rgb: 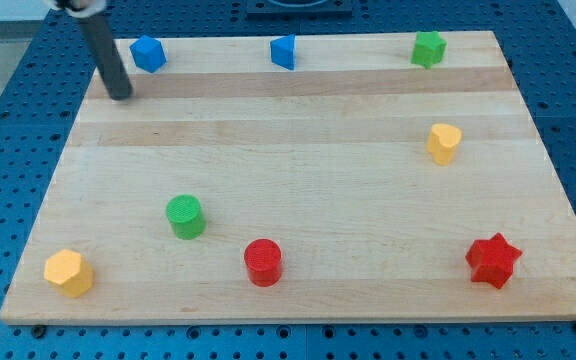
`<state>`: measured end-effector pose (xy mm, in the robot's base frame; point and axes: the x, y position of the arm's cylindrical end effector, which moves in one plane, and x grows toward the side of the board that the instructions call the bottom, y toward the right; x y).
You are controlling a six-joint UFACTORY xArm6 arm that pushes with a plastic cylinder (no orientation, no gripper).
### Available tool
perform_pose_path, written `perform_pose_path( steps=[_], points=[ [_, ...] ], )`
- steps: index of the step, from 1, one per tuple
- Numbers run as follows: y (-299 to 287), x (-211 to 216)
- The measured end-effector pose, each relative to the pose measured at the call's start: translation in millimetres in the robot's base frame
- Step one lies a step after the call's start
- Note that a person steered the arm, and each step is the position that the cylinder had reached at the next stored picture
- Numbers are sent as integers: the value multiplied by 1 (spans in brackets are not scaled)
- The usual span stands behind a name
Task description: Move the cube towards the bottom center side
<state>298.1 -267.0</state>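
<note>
My tip (120, 96) rests on the wooden board (308, 160) near its top left corner. The rod leans up toward the view's top left. A blue cube-like block (148, 53) sits just up and right of the tip, a small gap apart from it, at the board's top edge. A second blue block (284, 51), wedge-like, sits at the top centre.
A green star-like block (428, 48) is at the top right. A yellow heart-like block (444, 143) is at the right. A green cylinder (185, 216), a red cylinder (263, 262), a yellow hexagon (68, 272) and a red star (493, 260) lie along the bottom.
</note>
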Motion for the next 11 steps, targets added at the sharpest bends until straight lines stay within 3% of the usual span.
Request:
perform_pose_path(
  steps=[1, 2, 3, 5, 8, 11],
  points=[
    [-2, -24],
    [-17, -75],
    [-19, -86],
    [41, -79],
    [69, -73],
    [111, -1]
  ],
)
